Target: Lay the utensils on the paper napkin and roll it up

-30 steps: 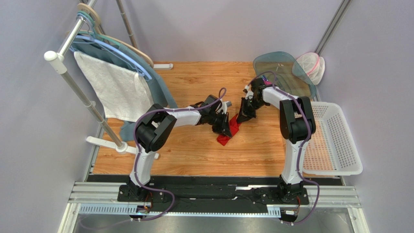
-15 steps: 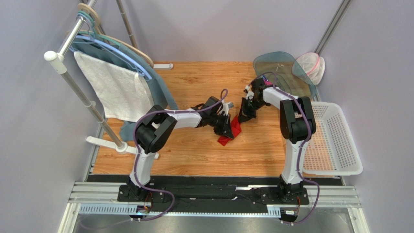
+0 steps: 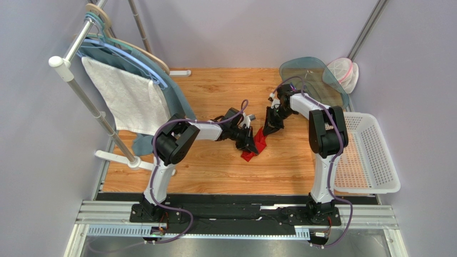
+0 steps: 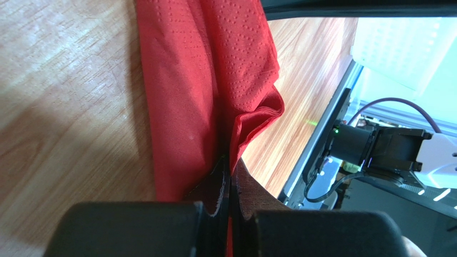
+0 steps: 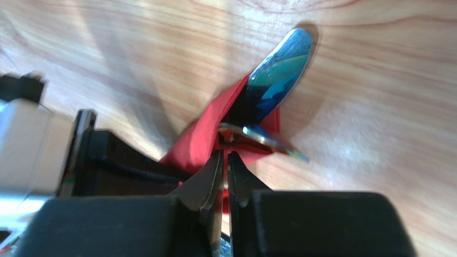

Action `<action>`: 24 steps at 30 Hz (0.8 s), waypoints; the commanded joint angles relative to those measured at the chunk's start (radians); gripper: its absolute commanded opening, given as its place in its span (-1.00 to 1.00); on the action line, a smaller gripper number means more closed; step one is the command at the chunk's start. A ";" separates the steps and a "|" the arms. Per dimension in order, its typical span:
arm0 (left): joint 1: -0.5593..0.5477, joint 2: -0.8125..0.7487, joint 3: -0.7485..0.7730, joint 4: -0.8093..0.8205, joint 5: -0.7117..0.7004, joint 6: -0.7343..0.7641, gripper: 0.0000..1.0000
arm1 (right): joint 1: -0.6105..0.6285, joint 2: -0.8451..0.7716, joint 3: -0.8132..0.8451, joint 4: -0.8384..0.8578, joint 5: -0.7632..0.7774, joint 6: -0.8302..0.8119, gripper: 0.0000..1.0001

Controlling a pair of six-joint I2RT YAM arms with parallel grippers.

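The red paper napkin (image 3: 257,144) lies folded over into a narrow bundle mid-table. It runs down the middle of the left wrist view (image 4: 204,85), and its far end shows in the right wrist view (image 5: 212,134). My left gripper (image 3: 249,140) is shut on a raised fold of it (image 4: 229,170). My right gripper (image 3: 268,126) is shut on the napkin's far end (image 5: 222,155). A shiny spoon bowl (image 5: 279,75) and another utensil tip (image 5: 263,138) stick out of that end. The rest of the utensils is hidden inside the napkin.
A white perforated basket (image 3: 375,155) stands at the right table edge. A grey-green lid (image 3: 314,80) and a mesh bag (image 3: 343,72) lie at the back right. A rack with a white towel (image 3: 129,99) and hangers stands at the left.
My left gripper has barely moved, and the napkin bundle looks much the same. My right gripper has barely moved.
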 commanded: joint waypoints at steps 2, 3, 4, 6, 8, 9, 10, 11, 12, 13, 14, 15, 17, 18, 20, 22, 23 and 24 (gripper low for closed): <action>-0.003 0.065 0.003 -0.088 -0.083 0.031 -1.00 | -0.039 -0.052 0.119 -0.135 -0.006 -0.098 -0.74; -0.003 0.068 0.008 -0.095 -0.086 0.034 -1.00 | -0.045 -0.058 0.126 -0.148 -0.017 -0.101 -0.72; -0.003 0.068 0.014 -0.102 -0.089 0.036 -1.00 | -0.056 -0.066 0.129 -0.158 -0.029 -0.104 -0.69; -0.003 0.068 0.017 -0.111 -0.096 0.044 -1.00 | -0.061 -0.081 0.121 -0.172 -0.067 -0.106 -0.60; -0.003 0.068 0.017 -0.112 -0.095 0.045 -1.00 | -0.064 -0.086 0.107 -0.171 -0.101 -0.091 -0.43; -0.004 0.070 0.017 -0.112 -0.096 0.044 -1.00 | -0.062 -0.083 0.089 -0.165 -0.115 -0.081 -0.40; -0.004 0.068 0.018 -0.112 -0.099 0.044 -1.00 | -0.062 -0.079 0.083 -0.154 -0.127 -0.072 -0.37; -0.006 0.068 0.020 -0.114 -0.095 0.047 -1.00 | -0.061 -0.074 0.074 -0.148 -0.145 -0.054 -0.32; -0.006 0.067 0.021 -0.118 -0.096 0.048 -1.00 | -0.061 -0.063 0.068 -0.140 -0.153 -0.041 -0.29; -0.007 0.065 0.025 -0.122 -0.099 0.053 -1.00 | -0.058 -0.060 0.055 -0.126 -0.159 -0.037 -0.25; -0.009 0.062 0.025 -0.128 -0.103 0.063 -1.00 | -0.058 -0.059 0.054 -0.123 -0.166 -0.031 -0.17; -0.011 0.061 0.028 -0.132 -0.106 0.068 -1.00 | -0.055 -0.051 0.055 -0.122 -0.166 -0.031 -0.15; -0.014 0.055 0.029 -0.138 -0.113 0.076 -1.00 | -0.047 -0.043 0.057 -0.120 -0.164 -0.031 -0.10; -0.017 0.055 0.029 -0.140 -0.116 0.077 -1.00 | -0.043 -0.036 0.055 -0.120 -0.161 -0.032 -0.10; -0.017 0.052 0.031 -0.142 -0.116 0.079 -1.00 | -0.035 -0.028 0.049 -0.119 -0.143 -0.038 -0.10; -0.020 0.050 0.037 -0.146 -0.119 0.083 -1.00 | -0.023 -0.016 0.041 -0.108 -0.124 -0.046 -0.11; -0.020 0.050 0.040 -0.148 -0.118 0.086 -1.00 | -0.019 -0.010 0.037 -0.105 -0.109 -0.051 -0.13; -0.021 0.050 0.041 -0.149 -0.118 0.088 -1.00 | -0.018 -0.005 0.034 -0.102 -0.101 -0.052 -0.16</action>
